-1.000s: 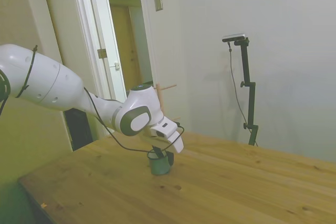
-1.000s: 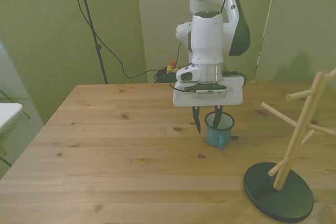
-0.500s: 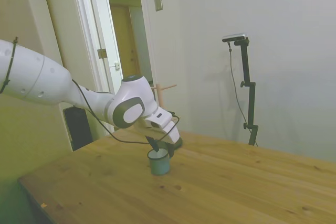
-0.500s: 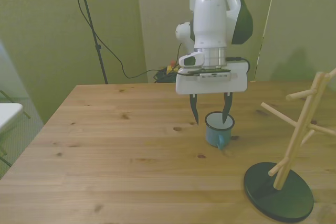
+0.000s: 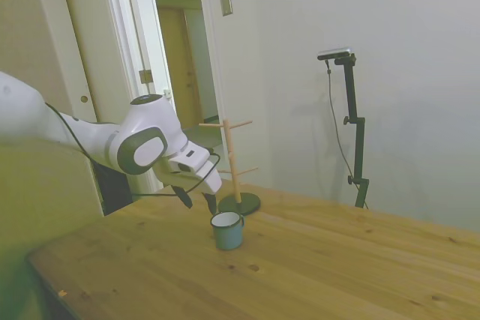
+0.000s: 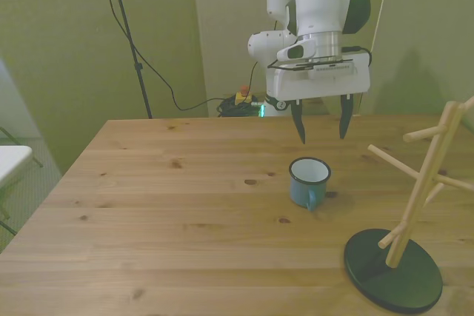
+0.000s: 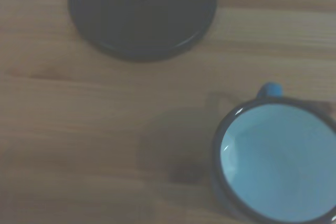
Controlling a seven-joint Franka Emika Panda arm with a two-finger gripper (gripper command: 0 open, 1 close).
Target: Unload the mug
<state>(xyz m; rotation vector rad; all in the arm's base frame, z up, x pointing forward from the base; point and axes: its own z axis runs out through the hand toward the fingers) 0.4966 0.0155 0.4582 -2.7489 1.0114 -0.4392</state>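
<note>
The small blue-grey mug stands upright on the wooden table, its handle turned toward the camera in the front view. From the side it shows as the mug, just in front of the wooden stand. My gripper hangs open above and behind the mug, its fingers well clear of the rim and holding nothing. Seen from the side, the gripper is up and to the left of the mug. The wrist view catches the mug from above, white inside with a dark rim.
The wooden stand, with bare pegs and a dark round base, sits at the front view's right, near the table's near edge. Its base also fills part of the wrist view. A black tripod stands behind the table.
My gripper let go of the mug, opened and rose away from it, pulling back toward the robot's side. The mug stayed put on the table.
</note>
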